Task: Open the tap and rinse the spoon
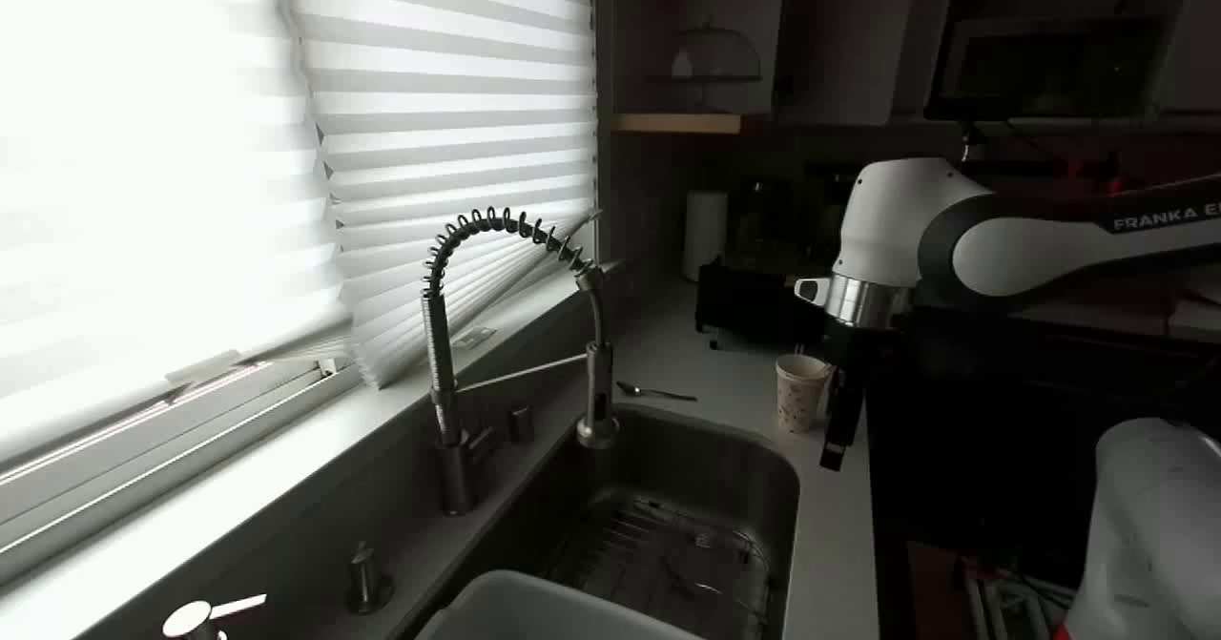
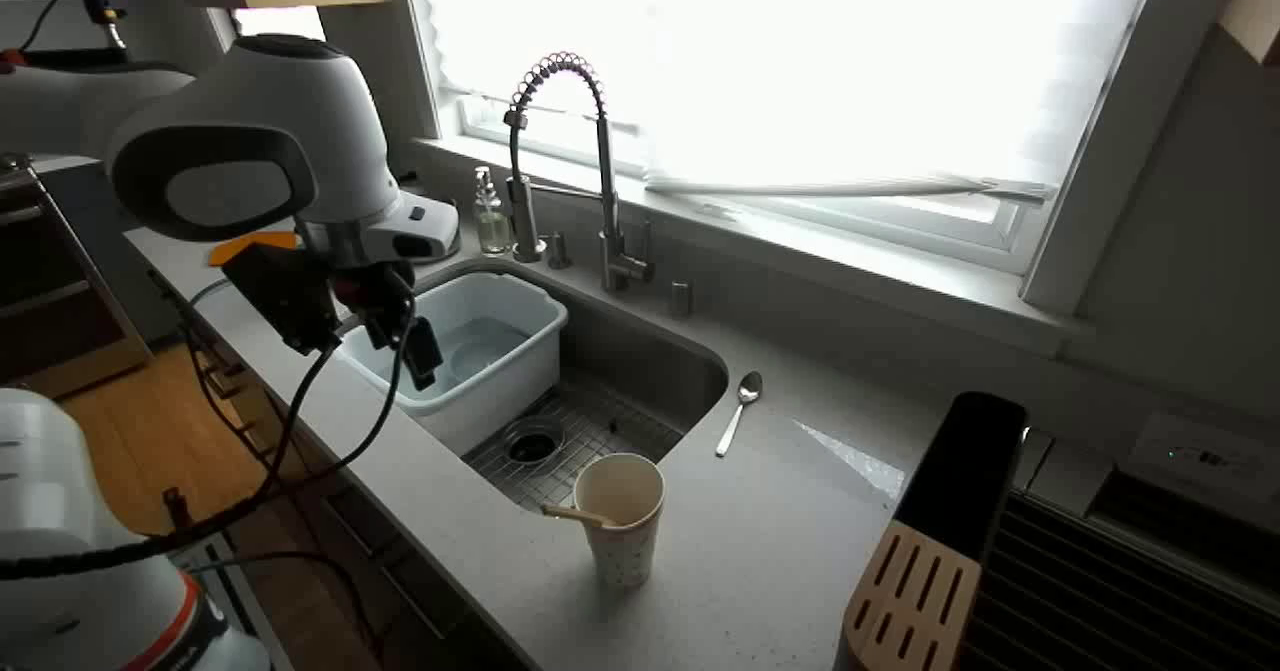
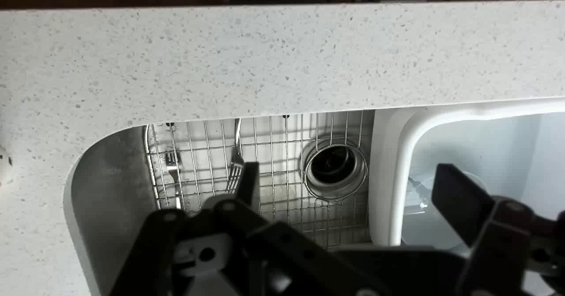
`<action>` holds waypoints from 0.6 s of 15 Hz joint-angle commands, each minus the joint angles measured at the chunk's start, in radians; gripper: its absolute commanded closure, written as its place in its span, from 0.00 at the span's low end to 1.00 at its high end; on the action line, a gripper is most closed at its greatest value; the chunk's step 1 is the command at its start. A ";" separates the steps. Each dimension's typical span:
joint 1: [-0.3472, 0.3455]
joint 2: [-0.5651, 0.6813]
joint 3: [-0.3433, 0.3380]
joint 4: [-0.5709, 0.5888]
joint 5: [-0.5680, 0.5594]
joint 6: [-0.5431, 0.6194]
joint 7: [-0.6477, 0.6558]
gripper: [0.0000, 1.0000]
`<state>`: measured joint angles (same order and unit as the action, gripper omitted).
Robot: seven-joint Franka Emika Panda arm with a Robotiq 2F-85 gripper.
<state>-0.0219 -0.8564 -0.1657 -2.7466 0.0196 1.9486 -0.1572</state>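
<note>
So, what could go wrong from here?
The spoon lies on the counter beside the sink, so a clumsy grasp by the open fingers might nudge it in. The cup standing nearby could get knocked over on the way. A fork in the sink might be mistaken for the spoon.

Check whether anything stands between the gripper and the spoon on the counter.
Nothing visible seems to block the straight way from the gripper, across the sink, to the spoon. The cup stands near the sink's corner, apparently beside that line rather than on it; the tap appears off its other side.
</note>
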 commanded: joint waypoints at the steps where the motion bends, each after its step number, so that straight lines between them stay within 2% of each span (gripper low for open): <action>1: -0.011 0.002 0.009 0.002 0.008 -0.002 -0.007 0.00; 9: -0.014 0.019 0.010 0.011 -0.003 0.016 -0.011 0.00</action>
<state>-0.0218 -0.8564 -0.1653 -2.7466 0.0196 1.9486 -0.1572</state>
